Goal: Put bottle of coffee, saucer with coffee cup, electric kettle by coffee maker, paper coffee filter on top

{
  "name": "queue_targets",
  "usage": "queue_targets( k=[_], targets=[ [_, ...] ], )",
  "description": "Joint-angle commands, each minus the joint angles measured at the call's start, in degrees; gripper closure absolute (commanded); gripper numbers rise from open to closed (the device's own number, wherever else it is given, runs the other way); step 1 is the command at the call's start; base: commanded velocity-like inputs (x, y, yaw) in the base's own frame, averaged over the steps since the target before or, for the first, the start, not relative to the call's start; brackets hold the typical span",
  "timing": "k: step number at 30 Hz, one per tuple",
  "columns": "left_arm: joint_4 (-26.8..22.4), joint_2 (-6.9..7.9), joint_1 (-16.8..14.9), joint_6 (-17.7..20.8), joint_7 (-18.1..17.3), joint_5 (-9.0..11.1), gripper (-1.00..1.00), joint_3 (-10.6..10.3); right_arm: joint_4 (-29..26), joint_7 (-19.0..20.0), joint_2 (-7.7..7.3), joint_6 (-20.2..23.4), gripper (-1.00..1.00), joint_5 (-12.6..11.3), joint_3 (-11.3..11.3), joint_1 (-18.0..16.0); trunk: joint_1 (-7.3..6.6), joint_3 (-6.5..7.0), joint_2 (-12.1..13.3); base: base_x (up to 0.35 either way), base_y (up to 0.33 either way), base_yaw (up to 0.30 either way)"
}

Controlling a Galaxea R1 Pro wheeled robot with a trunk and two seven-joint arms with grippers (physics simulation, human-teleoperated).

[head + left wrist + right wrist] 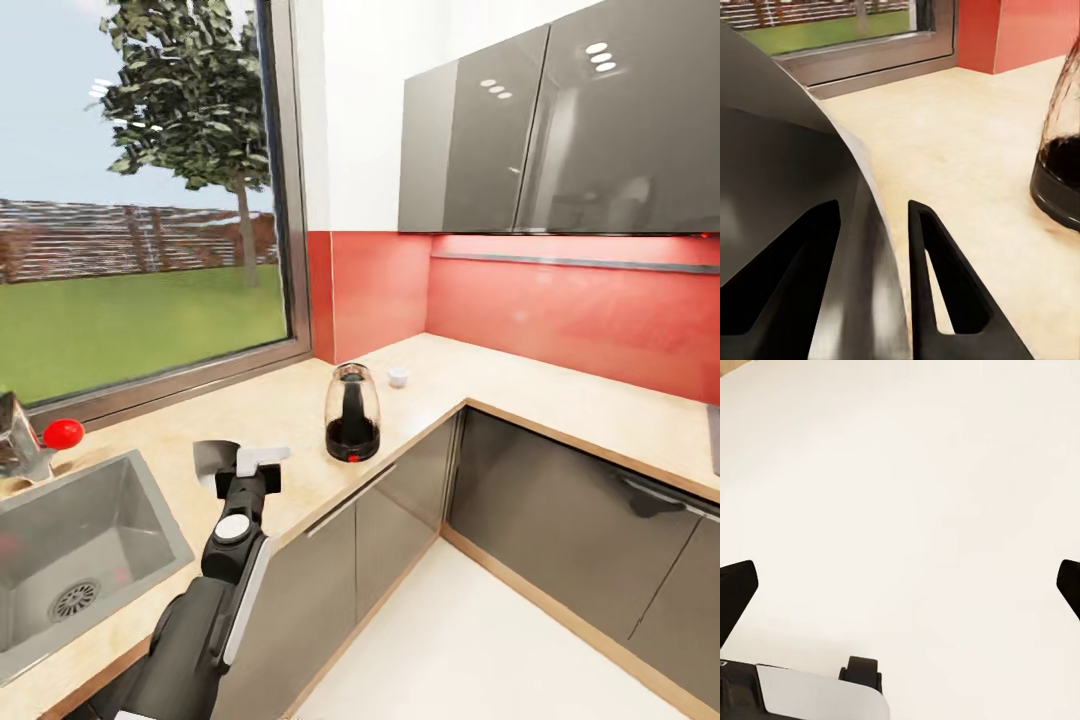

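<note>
Saucer: the saucer [211, 461] stands on edge in my left gripper [243, 459], over the kitchen countertop [290, 400] just beside the sink [70, 540].
Left fingers: my left fingers [928, 285] are closed to the plate's thickness, pinching its rim [787, 150].
Right fingers: my right gripper [900, 585] is spread wide, holding nothing, over a pale floor.
Electric kettle: the electric kettle [352, 415] is upright near the counter's front edge, ahead of my left gripper.
Coffee cup: the coffee cup [398, 377] sits behind the kettle, towards the red wall [560, 320].
</note>
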Motion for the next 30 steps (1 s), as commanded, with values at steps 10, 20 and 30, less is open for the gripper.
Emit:
queue_targets(
  k=[10,20,30],
  targets=[
    [-5.4,-0.17,3.1,-2.4,0.2,-0.6,1.0,-0.4,0.0,0.0,-0.03,-0.2,-1.0,0.1,0.4,0.0,0.0,-0.07,0.0,-0.005,-0.002,0.269],
    [-5.6,-0.18,3.1,-2.5,0.2,-0.6,1.0,-0.4,0.0,0.0,-0.03,-0.2,-1.0,0.2,0.4,0.0,0.0,-0.07,0.0,-0.166,0.0,0.169],
    [-5.7,-0.18,3.1,-2.4,0.2,-0.6,1.0,-0.4,0.1,-0.1,0.06,-0.2,-1.0,0.1,0.4,0.0,0.0,-0.07,0.0,-0.062,0.0,0.235]
  ],
)
